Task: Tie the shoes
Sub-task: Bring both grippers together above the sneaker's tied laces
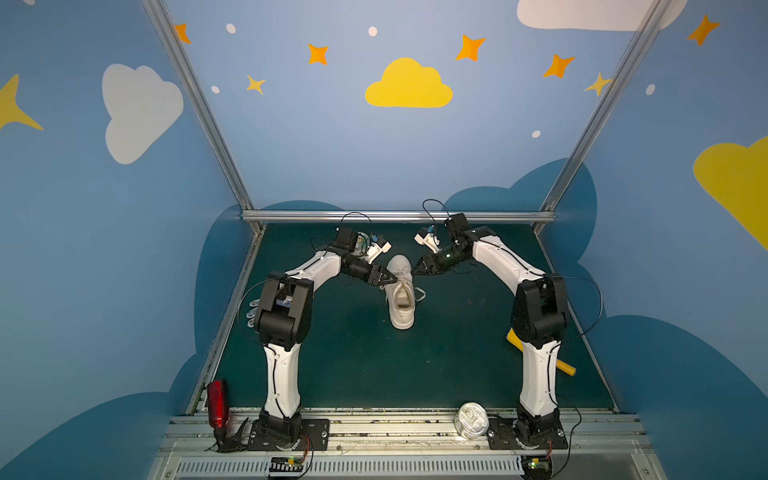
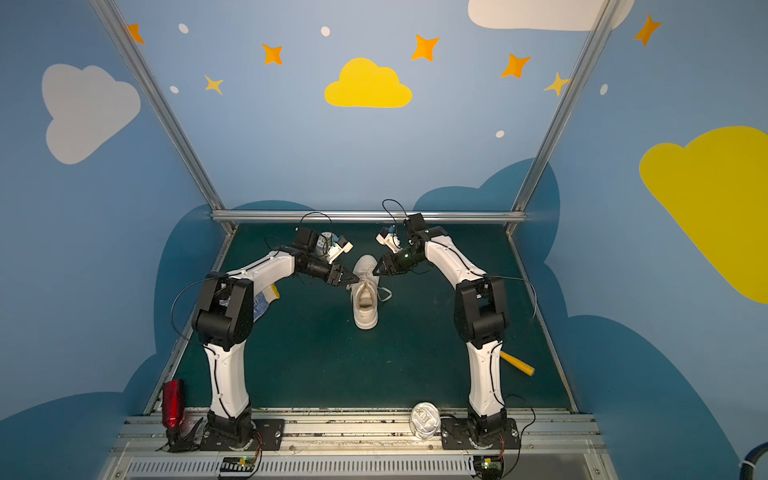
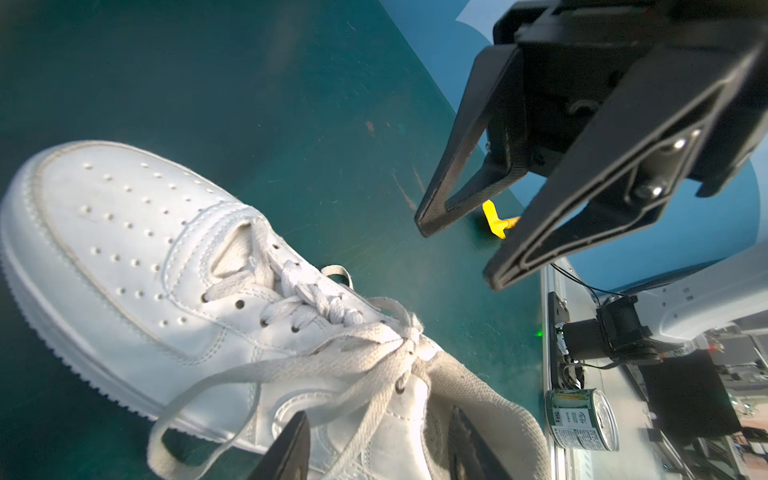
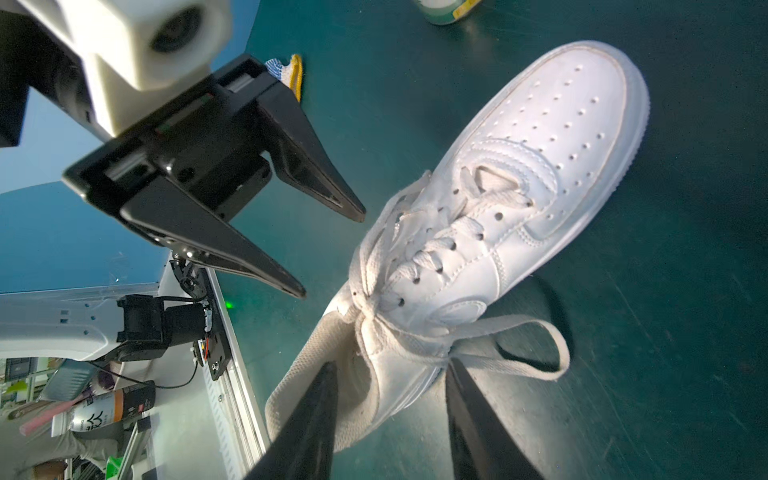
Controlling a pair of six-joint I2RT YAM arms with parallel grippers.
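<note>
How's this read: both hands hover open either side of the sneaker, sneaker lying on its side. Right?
No: the sneaker stands upright on its sole, clear in the right wrist view. The rest holds: left hand and right hand hover open either side of it.

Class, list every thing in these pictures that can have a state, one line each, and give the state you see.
White low-top leather sneaker, upright on its sole, toe pointing away from the arm bases.
Flat white laces, knotted at the top eyelets, one loop hanging on each side.
Left gripper, fingers apart, holding nothing.
Right gripper, fingers apart, holding nothing.
</note>
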